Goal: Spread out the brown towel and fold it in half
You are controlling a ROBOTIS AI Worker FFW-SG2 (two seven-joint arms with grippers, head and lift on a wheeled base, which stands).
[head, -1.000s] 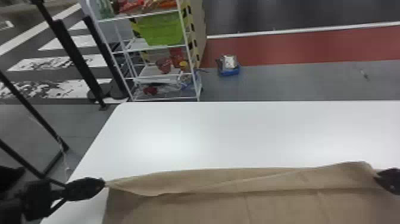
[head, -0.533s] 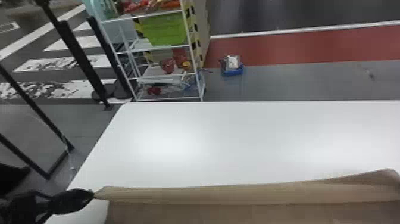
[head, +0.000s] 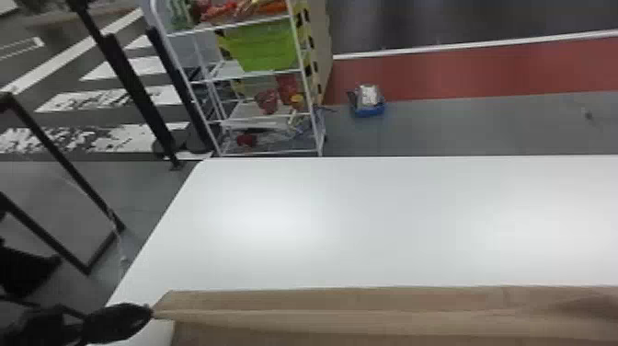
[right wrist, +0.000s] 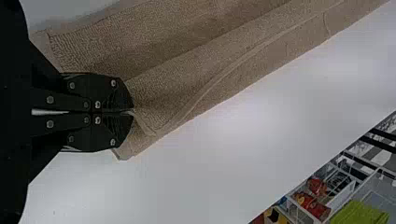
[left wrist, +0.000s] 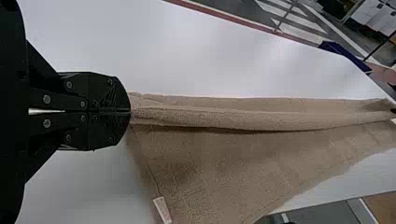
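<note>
Right, so left gripper [head: 148, 311] is sitting at 8 o'clock in head view, fingers [left wrist: 109, 93] pinching brown towel [head: 331, 313] at one end. Right gripper [right wrist: 132, 112] is pinching towel's edge near the other end. Towel is spanning 4 to 7 o'clock over white desk [head: 368, 221], upper edge doubling over, small label [left wrist: 162, 210] showing. Past desk, shelf rack [head: 239, 73] is standing at 11 o'clock, holding green bin [head: 266, 46].
</note>
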